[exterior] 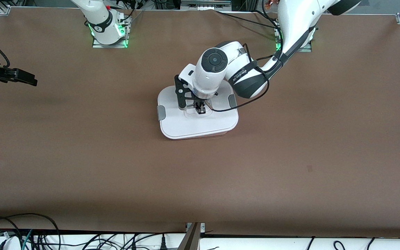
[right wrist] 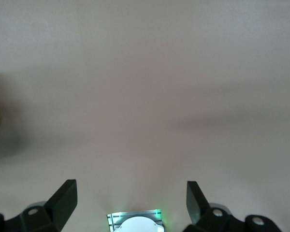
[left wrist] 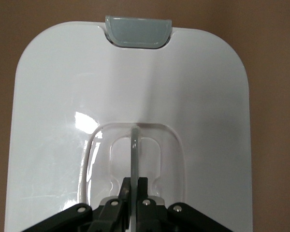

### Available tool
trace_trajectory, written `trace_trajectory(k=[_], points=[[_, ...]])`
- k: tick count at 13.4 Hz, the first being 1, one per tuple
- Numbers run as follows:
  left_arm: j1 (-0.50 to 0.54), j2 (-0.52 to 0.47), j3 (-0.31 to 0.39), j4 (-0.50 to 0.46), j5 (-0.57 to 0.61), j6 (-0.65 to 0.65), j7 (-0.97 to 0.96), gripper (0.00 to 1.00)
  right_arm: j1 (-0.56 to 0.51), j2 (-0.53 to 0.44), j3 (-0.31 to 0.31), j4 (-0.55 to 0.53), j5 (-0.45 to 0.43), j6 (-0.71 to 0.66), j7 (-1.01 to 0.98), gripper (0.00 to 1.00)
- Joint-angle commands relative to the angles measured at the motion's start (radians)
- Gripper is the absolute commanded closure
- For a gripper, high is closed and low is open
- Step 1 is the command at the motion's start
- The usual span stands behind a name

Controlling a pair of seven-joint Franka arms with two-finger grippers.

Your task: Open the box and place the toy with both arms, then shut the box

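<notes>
You have the box (exterior: pixel 198 123) sitting near the middle of the brown table (exterior: pixel 290 156), and everything else can be placed from it. Its white lid (exterior: pixel 200 125) lies flat on top, covering the tub, with only a thin pale-pink edge showing under the lid's rim on the side nearest the front camera. One grey clip (exterior: pixel 161 113) sits on the lid's edge toward the right arm's end of the table, and a second grey clip (exterior: pixel 232 100) on the edge toward the left arm's end. Your left gripper (exterior: pixel 200 109) is down at the centre of the lid, in the clear recessed handle (left wrist: pixel 134 159); in the left wrist view its fingers (left wrist: pixel 127 193) are pinched together on the thin upright bar of that handle, so the claw is closed and gripping the lid's handle. Your right gripper (exterior: pixel 30 80) waits well away from the box, over bare table at the right arm's end, and in the right wrist view its fingers (right wrist: pixel 64 200) stand wide apart with nothing between them. The toy cannot be seen in any view, so you cannot tell where it is.
</notes>
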Motion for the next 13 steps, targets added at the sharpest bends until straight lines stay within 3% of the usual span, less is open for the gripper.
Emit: trace_trajectory(k=[1,13], points=[[-0.003,-0.017,-0.005,-0.023,0.028,-0.032,0.028,1.00,-0.006,-0.018,0.002,-0.019,0.020,0.012,-0.015,0.00],[0.008,-0.019,-0.008,-0.012,0.024,-0.034,0.066,1.00,-0.006,-0.017,0.002,-0.019,0.020,0.016,-0.015,0.00]])
